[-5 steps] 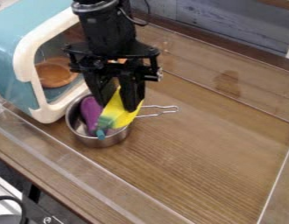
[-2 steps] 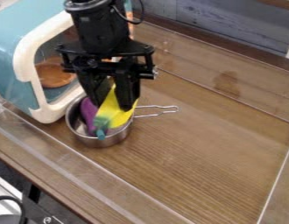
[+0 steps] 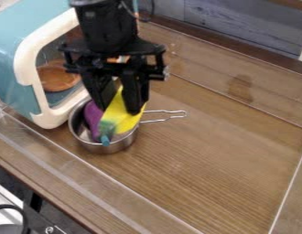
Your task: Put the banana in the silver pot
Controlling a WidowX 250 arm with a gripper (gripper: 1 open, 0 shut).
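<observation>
The yellow banana stands tilted in the silver pot, its green tip down inside and its upper end between my fingers. My black gripper hangs straight above the pot, shut on the banana's upper part. The pot's wire handle points right. The pot's floor is hidden.
A purple eggplant toy also lies in the pot, left of the banana. A teal and cream toy oven stands just left of it with an orange pot inside. A clear wall borders the wooden table's front edge.
The gripper with the banana has shifted slightly left over the pot; little else differs.
</observation>
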